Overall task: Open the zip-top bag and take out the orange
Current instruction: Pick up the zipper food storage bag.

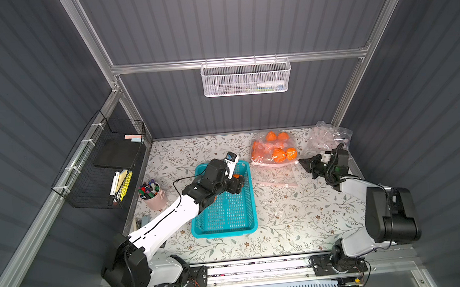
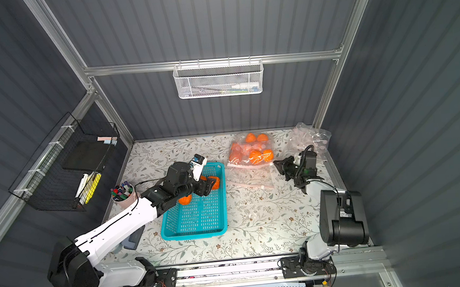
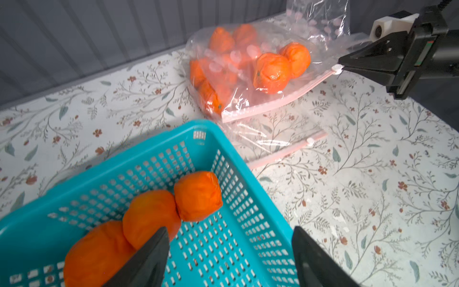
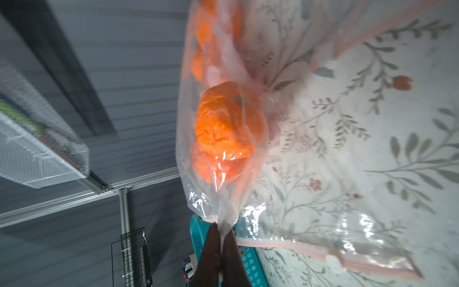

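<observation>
Pinch firm with right gripper (image 4: 220, 232), fingers (image 4: 211, 253) pressed together on bag (image 1: 272, 149) corner beside slider (image 3: 337, 67) (thin film, slippery). Pull level along zip (image 3: 273, 103), no lifting. Bring left gripper (image 3: 230, 229), fingers (image 3: 149, 258) spread above basket (image 1: 222, 214), right to brace bag. Oranges (image 3: 272, 72) inside, far centre-right.

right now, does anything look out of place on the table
Mildly: an empty zip-top bag lies flat beside the teal basket, in front of the full bag of oranges, and crumpled empty bags are heaped in the back corner by the right hand. Nothing is spilled.
</observation>
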Motion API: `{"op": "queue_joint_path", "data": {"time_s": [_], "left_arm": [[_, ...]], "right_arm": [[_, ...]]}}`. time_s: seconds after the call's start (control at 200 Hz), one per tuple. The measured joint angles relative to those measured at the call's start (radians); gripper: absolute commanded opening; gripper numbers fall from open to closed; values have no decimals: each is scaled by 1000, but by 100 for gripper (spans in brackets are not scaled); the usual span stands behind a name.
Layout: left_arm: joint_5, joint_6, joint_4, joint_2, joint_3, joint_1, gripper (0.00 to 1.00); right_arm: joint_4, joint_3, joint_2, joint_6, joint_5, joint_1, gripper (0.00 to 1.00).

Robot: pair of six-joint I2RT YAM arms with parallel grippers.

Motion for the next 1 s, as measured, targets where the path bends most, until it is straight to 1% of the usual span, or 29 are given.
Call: {"op": "queue_joint_path", "data": {"time_s": [0.06, 0.115, 0.235, 0.35, 0.445, 0.505, 0.595, 0.665, 0.895, 0.995], "left_arm": [[0, 7, 9, 14, 21, 0, 79], [0, 11, 13, 24, 32, 0, 79], [-1, 15, 16, 27, 31, 0, 79], [0, 16, 19, 16, 17, 0, 79], [0, 18, 18, 10, 11, 0, 79], [0, 18, 17, 8, 11, 0, 79], [0, 18, 16, 3, 11, 0, 79], [0, 18, 17, -2, 11, 0, 79], [7, 30, 20, -4, 28, 0, 79], [39, 53, 24, -4, 56, 0, 79]], "right_arm": [[-49, 75, -25, 6, 10, 6, 0], [-93, 169, -18, 8, 16, 11, 0], [-134, 443, 69, 26, 33, 19, 0], [-161, 645, 153, 50, 55, 23, 0], [-193, 772, 211, 69, 64, 23, 0], [-213, 817, 224, 76, 68, 23, 0], [-246, 818, 200, 78, 70, 23, 0], [-255, 766, 142, 79, 70, 24, 0], [-296, 476, -164, 64, 40, 32, 0], [-336, 328, -319, 39, 28, 37, 0]]}}
